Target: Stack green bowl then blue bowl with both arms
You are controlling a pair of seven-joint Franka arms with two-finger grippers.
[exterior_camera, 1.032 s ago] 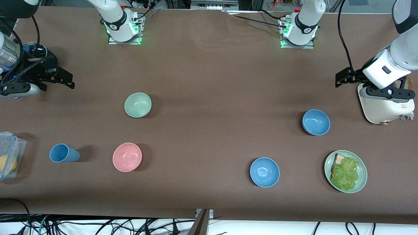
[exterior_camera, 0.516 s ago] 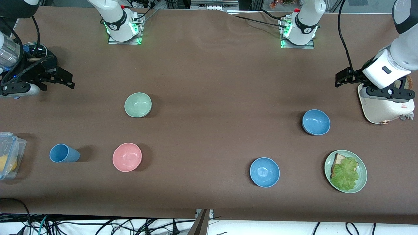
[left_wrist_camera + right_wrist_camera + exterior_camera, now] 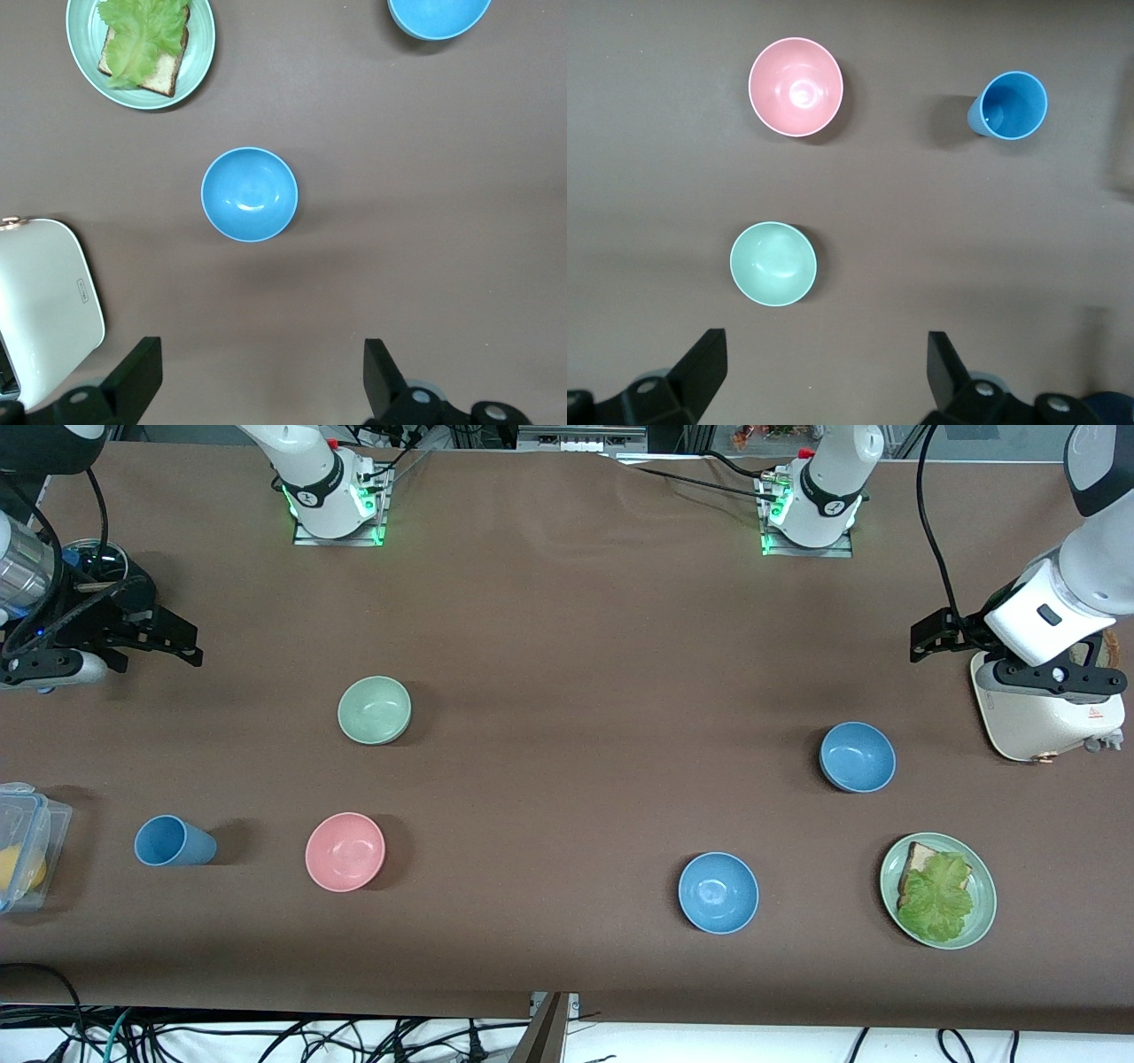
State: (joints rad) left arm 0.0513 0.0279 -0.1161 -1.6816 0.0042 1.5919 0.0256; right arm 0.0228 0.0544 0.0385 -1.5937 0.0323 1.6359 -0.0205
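The green bowl sits on the brown table toward the right arm's end; it also shows in the right wrist view. The blue bowl sits toward the left arm's end and shows in the left wrist view. My right gripper hangs open and empty high over the table at the right arm's end. My left gripper hangs open and empty high over the table beside the toaster. Neither gripper touches a bowl.
A pink bowl and a blue cup lie nearer the front camera than the green bowl. A glossy sky-blue bowl, a green plate with bread and lettuce, a white toaster and a plastic box stand around.
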